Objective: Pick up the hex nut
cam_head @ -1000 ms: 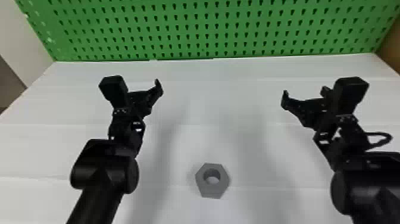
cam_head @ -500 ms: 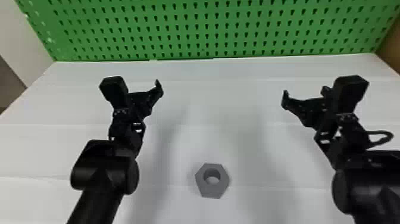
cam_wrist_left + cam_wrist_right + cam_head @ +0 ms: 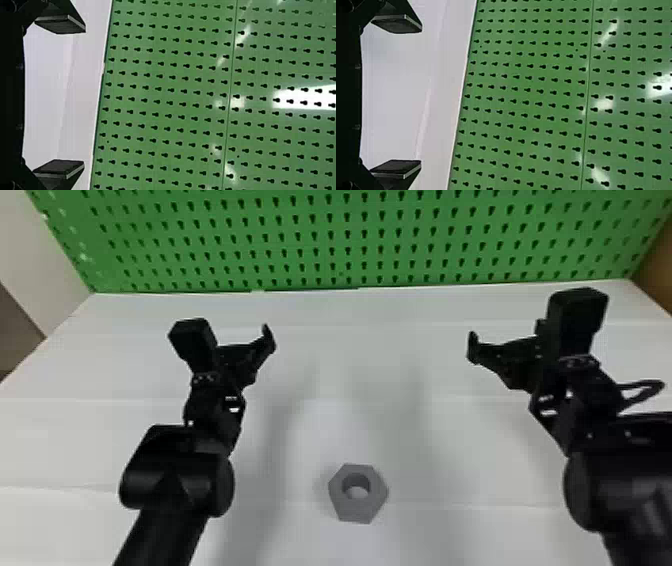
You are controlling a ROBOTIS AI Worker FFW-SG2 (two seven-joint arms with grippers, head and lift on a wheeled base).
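One nut point(image 3: 358, 508) lies flat on the one white table point(image 3: 375, 360), its single round hole facing up. It sits low in the head view, between the two arms, somewhat closer to the left arm point(image 3: 177, 472) than to the right arm point(image 3: 617, 475), and touches neither. Six sides make its outline.

Both grippers are over the table, farther out than the nut and well apart from it. The left gripper point(image 3: 241, 355) has its two fingers point(image 3: 61, 24) spread wide, with nothing between them. The right gripper point(image 3: 510, 362) is the same: two fingers point(image 3: 397, 24), wide apart, holding nothing. The two grippers are well apart from each other as well. Each arm carries one black box near its gripper, so two boxes point(image 3: 194, 345) in all, and one cable point(image 3: 641, 392) loops out from the right arm.

Two soft shadows fall on the table between the arms. Along its far edge stands one green board point(image 3: 305, 232), with rows of keyhole slots, too many to count surely. Each wrist view shows one seam across the board.
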